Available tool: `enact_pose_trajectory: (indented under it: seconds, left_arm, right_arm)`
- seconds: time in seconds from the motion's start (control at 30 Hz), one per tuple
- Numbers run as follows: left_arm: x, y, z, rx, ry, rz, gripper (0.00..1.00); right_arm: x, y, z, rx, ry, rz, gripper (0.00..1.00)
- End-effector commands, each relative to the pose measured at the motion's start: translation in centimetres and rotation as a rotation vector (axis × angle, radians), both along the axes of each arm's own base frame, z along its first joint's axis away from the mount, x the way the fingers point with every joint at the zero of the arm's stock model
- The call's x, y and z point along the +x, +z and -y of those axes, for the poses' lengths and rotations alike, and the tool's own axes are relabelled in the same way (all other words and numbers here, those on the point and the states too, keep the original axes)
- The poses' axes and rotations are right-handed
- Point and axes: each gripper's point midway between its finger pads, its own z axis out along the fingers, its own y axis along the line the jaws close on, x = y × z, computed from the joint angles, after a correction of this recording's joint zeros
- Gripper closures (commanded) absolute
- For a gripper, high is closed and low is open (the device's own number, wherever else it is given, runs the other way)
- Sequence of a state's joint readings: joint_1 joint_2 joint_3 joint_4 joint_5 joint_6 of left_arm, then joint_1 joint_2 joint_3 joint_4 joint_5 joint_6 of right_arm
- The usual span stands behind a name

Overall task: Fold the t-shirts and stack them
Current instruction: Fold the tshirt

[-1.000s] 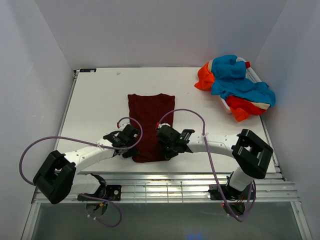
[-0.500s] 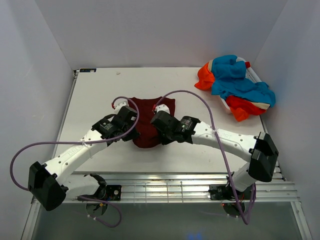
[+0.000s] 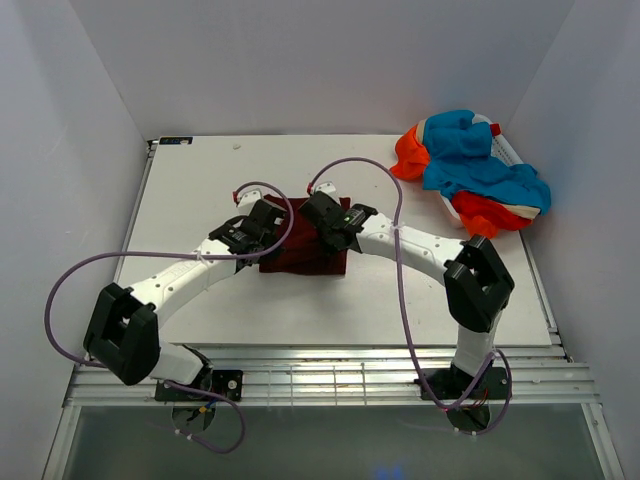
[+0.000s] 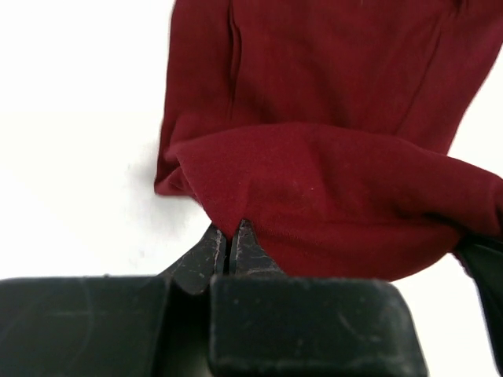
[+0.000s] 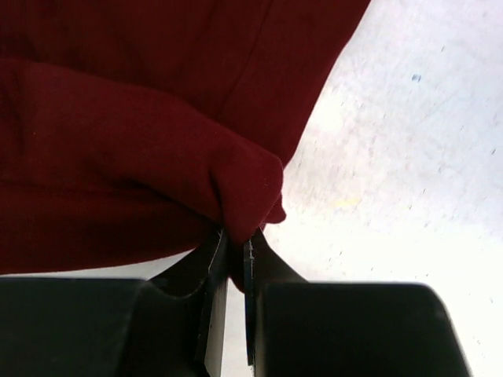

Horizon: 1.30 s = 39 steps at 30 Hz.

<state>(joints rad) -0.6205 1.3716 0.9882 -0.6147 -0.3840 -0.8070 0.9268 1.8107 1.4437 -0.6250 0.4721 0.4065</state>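
Step in hand: the end-to-end fold of the maroon t-shirt, which lay mid-surface between our two arms.

Left pincer was clenched on a pinch of the shirt's edge. Right pincer was clamped the same way on the opposite corner. Both wrist views showed cloth nipped between closed tips, with the lifted layer bulging over a flat layer underneath. From above, the shirt read as a short doubled rectangle with both pincers over its nearer half, so we judged the fold partly carried over but not yet laid down.

Next move, as we saw it:
- lower both held corners onto the layer below, level with each other
- line the carried edge up with the edge under it before letting go
- release both sides together and back out low, since soft cloth can drag with the tips and undo the fold

The lifted layer looked slack in the middle, so it probably needed a slight outward pull to set it flat.

The heap of orange-red and turquoise t-shirts sat crumpled in the far right corner, well apart. We put the task at an early stage.
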Motion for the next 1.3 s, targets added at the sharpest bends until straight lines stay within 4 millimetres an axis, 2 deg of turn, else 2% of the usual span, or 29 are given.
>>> enact_pose_trajectory:
  seconds: [0.0,0.3,0.37,0.4,0.5,0.67,0.7,0.73,0.8,0.9,0.93,0.97,1.03,1.07,1.13,1.17,1.23,1.27]
  left_arm:
    - [3.1,0.8,-0.7,0.033,0.019,0.079,1.00]
    - [6.1,0.1,-1.5,0.032,0.054,0.086,1.00]
    - [6.8,-0.4,-1.7,0.026,0.057,0.077,1.00]
    - [7.4,-0.3,-1.6,0.019,0.059,0.084,1.00]
    - [8.3,-1.2,-1.8,0.014,0.058,0.063,1.00]
    - [10.8,-1.3,-1.8,0.005,0.064,0.071,1.00]
    - [11.1,-2.1,-1.6,0.002,0.060,0.054,1.00]
    - [11.7,-1.8,-1.5,-0.003,0.059,0.061,1.00]
    - [12.2,-2.9,-1.6,0.003,0.063,0.039,1.00]
    - [13.3,-3.3,-1.5,-0.003,0.057,0.038,1.00]
    - [13.6,-4.0,-1.5,-0.002,0.054,0.024,1.00]
    - [14.3,-3.7,-1.4,-0.008,0.055,0.034,1.00]
    - [15.2,-4.4,-1.4,-0.001,0.057,0.026,1.00]
    - [16.7,-2.9,-1.2,-0.003,0.064,0.069,1.00]
    - [18.6,-1.8,-1.5,0.025,0.080,0.103,0.88]
    - [20.6,1.6,-1.6,0.028,0.108,0.173,0.74]
    - [22.4,5.0,-2.1,0.048,0.137,0.243,0.62]
    - [23.2,6.7,-2.7,0.069,0.168,0.281,0.57]
  right_arm:
    - [3.8,2.0,-0.6,0.003,0.003,0.106,0.92]
    - [9.1,3.0,-1.8,-0.025,0.021,0.162,0.92]
    - [10.0,2.4,-1.6,-0.041,0.021,0.161,0.92]
    - [10.6,2.8,-1.6,-0.037,0.017,0.169,0.92]
    - [11.5,2.0,-1.4,-0.054,0.017,0.163,0.92]
    - [12.7,1.1,-1.4,-0.077,0.019,0.161,0.92]
    - [13.0,1.0,-1.2,-0.079,0.014,0.161,0.92]
    - [13.2,0.9,-1.3,-0.078,0.014,0.161,0.92]
    - [13.8,0.3,-1.2,-0.082,0.012,0.159,0.92]
    - [14.7,-0.6,-1.2,-0.086,0.005,0.151,0.92]
    - [14.9,-0.8,-1.1,-0.086,-0.001,0.150,0.92]
    - [15.4,-1.1,-1.1,-0.089,-0.014,0.154,0.92]
    - [16.5,-1.2,-0.7,-0.087,-0.051,0.167,0.82]
    - [17.6,-0.4,-0.5,-0.088,-0.084,0.203,0.67]
    - [19.5,1.3,0.1,-0.081,-0.127,0.256,0.42]
    - [21.1,3.9,0.5,-0.063,-0.160,0.317,0.31]
    - [22.4,7.0,0.8,-0.044,-0.180,0.391,0.25]
    - [22.7,9.5,1.3,-0.045,-0.177,0.441,0.19]
